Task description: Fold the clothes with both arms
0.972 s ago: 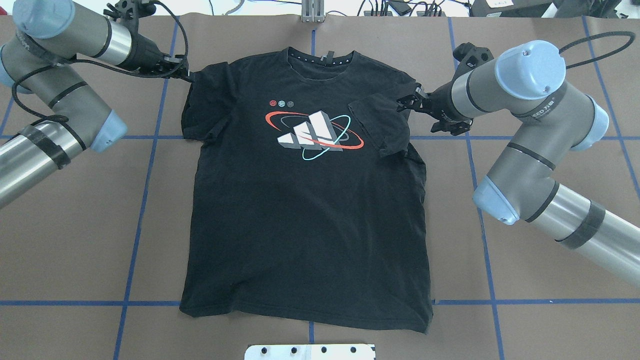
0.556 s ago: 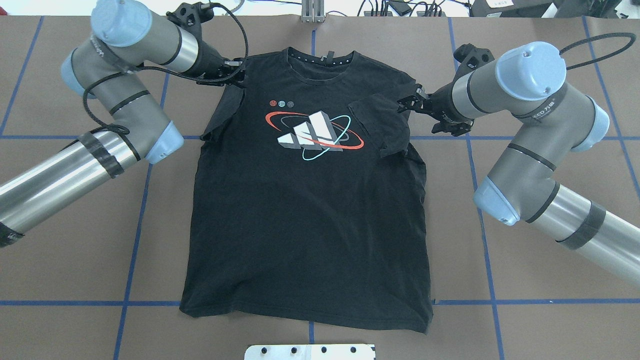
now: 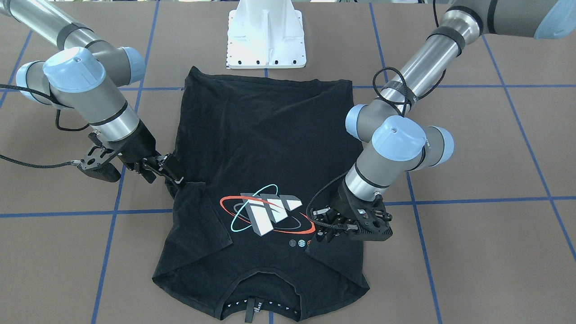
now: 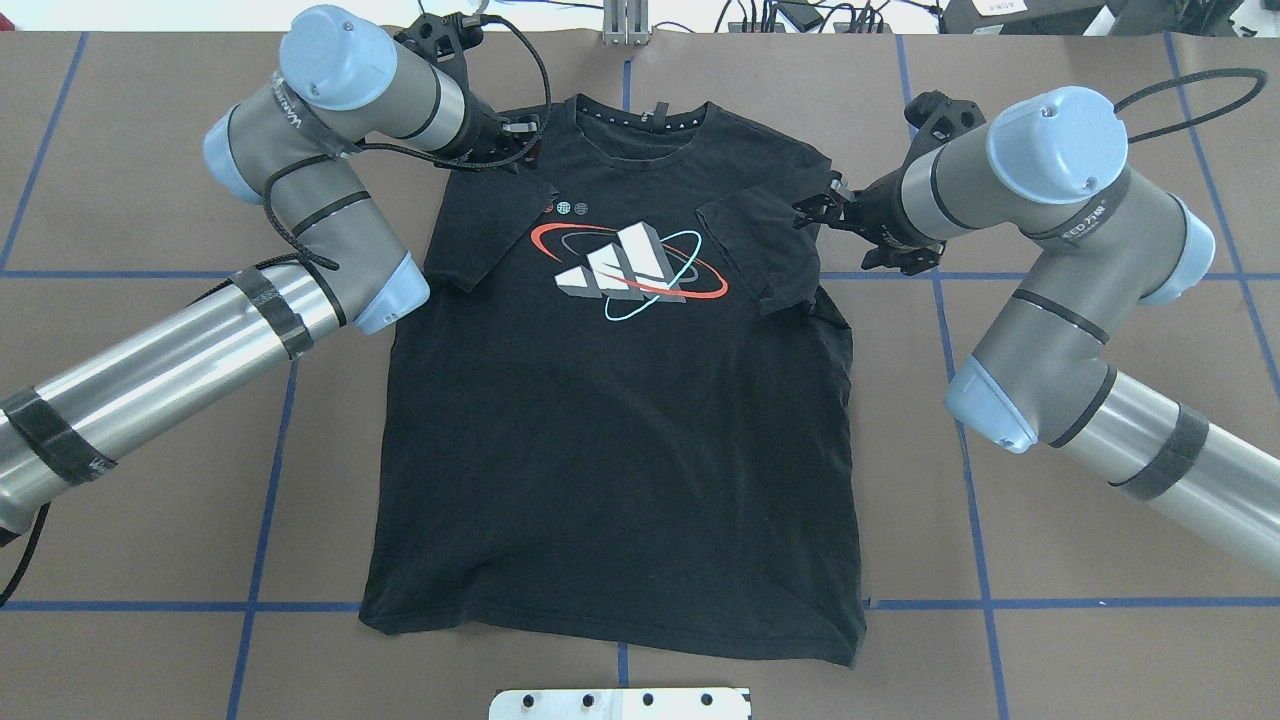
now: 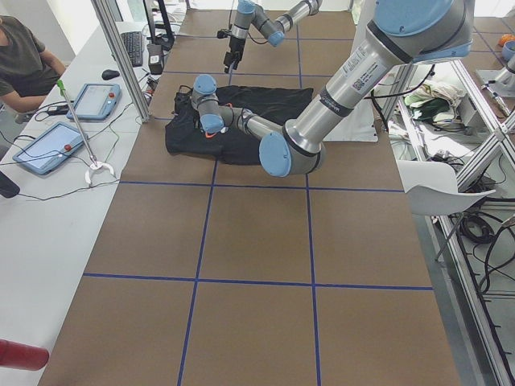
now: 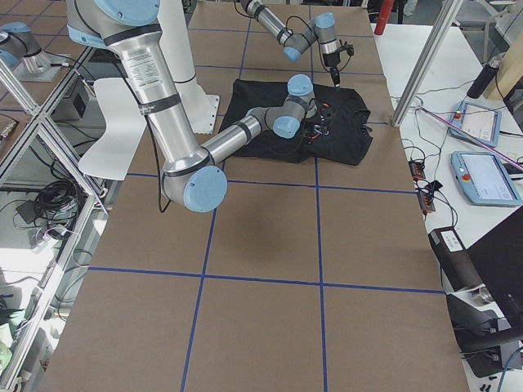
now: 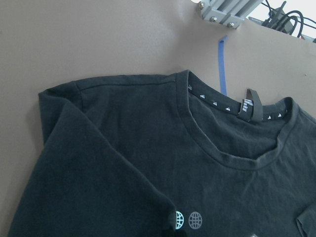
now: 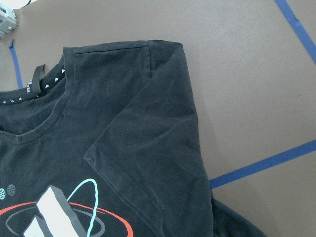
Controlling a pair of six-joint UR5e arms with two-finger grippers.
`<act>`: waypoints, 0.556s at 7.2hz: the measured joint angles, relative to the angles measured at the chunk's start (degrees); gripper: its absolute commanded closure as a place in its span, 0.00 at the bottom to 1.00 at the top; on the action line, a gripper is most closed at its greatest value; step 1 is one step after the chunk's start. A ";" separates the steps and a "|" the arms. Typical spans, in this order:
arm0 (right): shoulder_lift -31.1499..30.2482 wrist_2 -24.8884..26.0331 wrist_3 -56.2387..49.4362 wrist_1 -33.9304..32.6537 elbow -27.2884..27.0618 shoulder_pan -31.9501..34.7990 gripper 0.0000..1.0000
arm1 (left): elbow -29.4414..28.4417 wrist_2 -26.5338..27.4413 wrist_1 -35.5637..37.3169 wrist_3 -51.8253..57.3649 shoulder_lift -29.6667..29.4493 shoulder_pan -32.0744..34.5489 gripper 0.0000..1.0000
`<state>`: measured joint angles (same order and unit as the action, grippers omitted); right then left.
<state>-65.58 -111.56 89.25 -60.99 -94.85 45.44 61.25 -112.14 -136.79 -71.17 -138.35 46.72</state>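
The black T-shirt (image 4: 610,430) lies flat on the brown table with its logo (image 4: 625,265) facing up. Its right sleeve (image 8: 153,163) is folded inward onto the chest. My right gripper (image 4: 805,212) hovers at that sleeve's shoulder fold, open, clear of the hem (image 3: 177,177). My left gripper (image 4: 535,155) is shut on the left sleeve (image 7: 84,187), which it holds folded over the chest beside the small dots (image 3: 317,234). Neither wrist view shows its own fingers.
The white base plate (image 3: 266,40) stands just past the shirt's bottom hem. Blue tape lines (image 4: 270,480) cross the table. In the exterior left view a person sits at a side bench with tablets (image 5: 48,145) and cables.
My left arm has swung right from the table's left side, carrying the left sleeve in over the chest. The right arm and the right sleeve have stayed put.
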 measured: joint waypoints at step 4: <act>-10.74 2.48 12.19 -0.08 -12.90 -6.39 0.00 | 19.69 -2.93 0.20 -3.28 12.14 -0.22 0.00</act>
<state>-76.31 -109.08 101.44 -61.08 -107.75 39.05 80.93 -115.07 -136.58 -74.45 -126.21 46.50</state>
